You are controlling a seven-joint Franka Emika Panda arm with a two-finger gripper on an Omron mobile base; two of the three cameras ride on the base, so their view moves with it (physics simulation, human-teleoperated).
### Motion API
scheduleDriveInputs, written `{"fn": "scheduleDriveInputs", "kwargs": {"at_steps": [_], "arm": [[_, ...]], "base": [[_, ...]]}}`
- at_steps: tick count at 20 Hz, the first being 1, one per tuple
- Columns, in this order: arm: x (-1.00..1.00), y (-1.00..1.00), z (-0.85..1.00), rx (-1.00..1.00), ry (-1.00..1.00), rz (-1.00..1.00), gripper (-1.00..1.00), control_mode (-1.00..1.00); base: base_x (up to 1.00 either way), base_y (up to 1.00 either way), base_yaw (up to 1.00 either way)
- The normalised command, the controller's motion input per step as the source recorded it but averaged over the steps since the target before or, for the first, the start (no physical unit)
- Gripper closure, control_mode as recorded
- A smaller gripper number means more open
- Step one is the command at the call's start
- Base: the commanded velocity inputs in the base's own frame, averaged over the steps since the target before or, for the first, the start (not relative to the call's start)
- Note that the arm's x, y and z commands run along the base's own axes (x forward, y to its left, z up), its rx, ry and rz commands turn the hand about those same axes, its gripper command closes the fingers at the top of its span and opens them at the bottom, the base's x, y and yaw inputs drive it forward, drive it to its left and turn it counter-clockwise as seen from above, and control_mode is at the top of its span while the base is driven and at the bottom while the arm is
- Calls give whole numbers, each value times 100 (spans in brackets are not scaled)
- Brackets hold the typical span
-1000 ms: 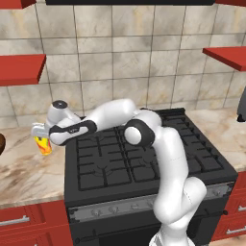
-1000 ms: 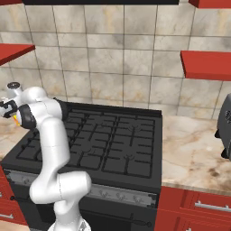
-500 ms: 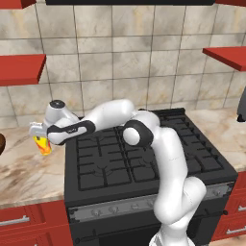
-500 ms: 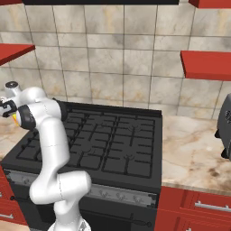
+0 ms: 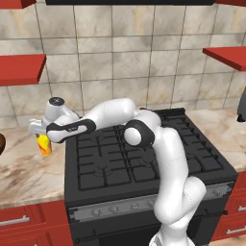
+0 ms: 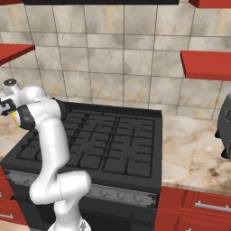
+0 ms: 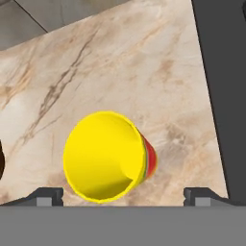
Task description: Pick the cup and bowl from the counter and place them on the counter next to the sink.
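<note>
just below me on the marbled desk [image 7: 144, 62], beside the black stove [image 5: 144, 163], the yellow cup [image 7: 108, 156] stands upright and my fingers [image 7: 122, 194] are spread wide to either side of it, not touching. it looks light, stiff and smooth-walled, so i'd pinch it across the middle of its side, squarely, or it may slip or tip

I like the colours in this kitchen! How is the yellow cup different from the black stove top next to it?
The cup is small, bright yellow with a red band; the stove top is big and black. The cup is round and stands open-mouthed on the marbled counter; the stove top is flat with square grates. The open gripper is over the cup, not the stove top.
</note>
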Motion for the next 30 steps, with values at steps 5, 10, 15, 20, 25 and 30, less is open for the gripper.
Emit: {"fn": "scheduleDriveInputs", "kwargs": {"at_steps": [5, 10, 15, 20, 25, 30], "arm": [[22, -8, 0, 0, 0, -10, -100, -100], [29, -4, 0, 0, 1, -13, -100, -100], [15, 0, -1, 0, 7, -10, -100, -100], [1, 0, -19, 0, 13, -8, -100, -100], [3, 0, -41, 0, 15, -7, -100, -100], [1, 0, -41, 0, 14, -7, -100, -100]], "base": [[0, 0, 0], [0, 0, 0], [0, 0, 0], [0, 0, 0], [0, 0, 0], [0, 0, 0]]}}
